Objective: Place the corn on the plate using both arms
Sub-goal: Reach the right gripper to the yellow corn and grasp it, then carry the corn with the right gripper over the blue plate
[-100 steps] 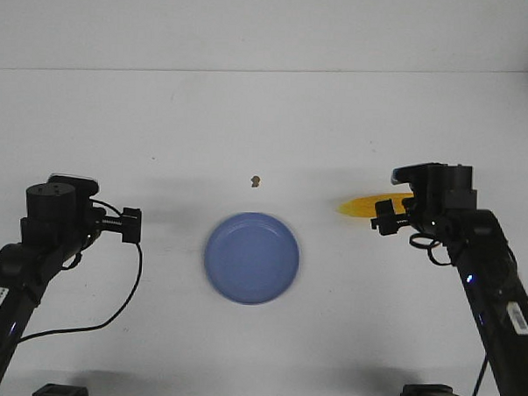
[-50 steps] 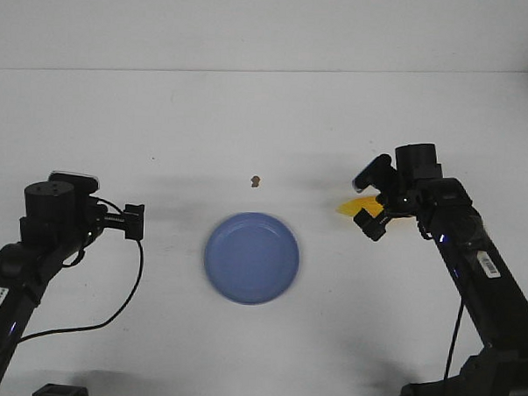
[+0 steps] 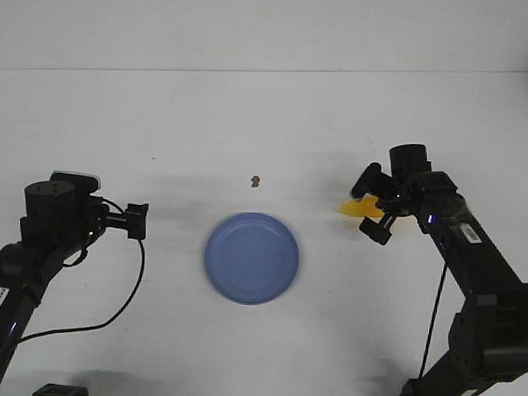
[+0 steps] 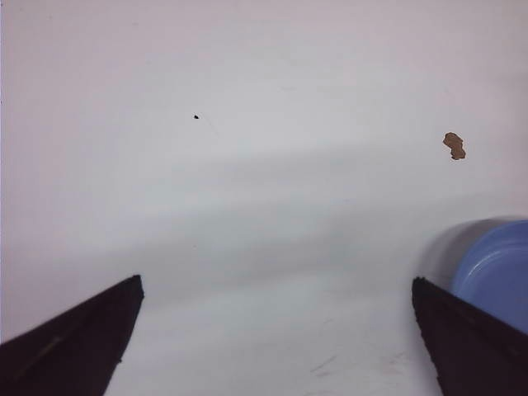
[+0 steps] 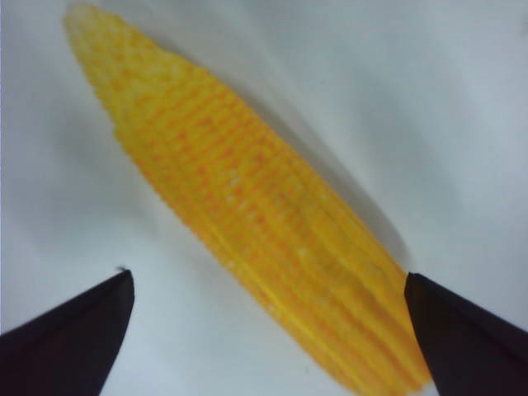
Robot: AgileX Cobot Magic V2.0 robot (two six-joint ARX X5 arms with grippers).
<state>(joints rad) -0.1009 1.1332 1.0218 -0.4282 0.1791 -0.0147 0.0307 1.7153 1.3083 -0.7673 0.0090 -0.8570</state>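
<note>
A: How far along is this?

B: Early, I'd judge. The bright yellow, tapered corn cob (image 5: 247, 214) lies on the white table (image 3: 268, 110), not on the round periwinkle-blue plate (image 3: 252, 258). Nothing sits in the plate.

A: And the right arm's black pointed gripper (image 3: 373, 204)?

B: Its fingers (image 5: 70, 334) are spread wide, with the cob lying slantwise between and just beyond the tips. One tip looks very near the cob's thick end; I cannot tell whether it touches. Nothing is pinched. What's left: close on the cob, lift, carry it to the plate, release.

A: The left gripper (image 3: 137, 220)?

B: Also spread and holding nothing, its fingers (image 4: 74, 342) over bare table. The plate's rim shows just beside one fingertip; the corn is well away, on the plate's far side.

A: Anything in the way?

B: Only a tiny brown speck (image 3: 257, 179) on the table, beyond the plate and well apart from both sets of fingers. It looks to lie off the path between cob and plate.
</note>
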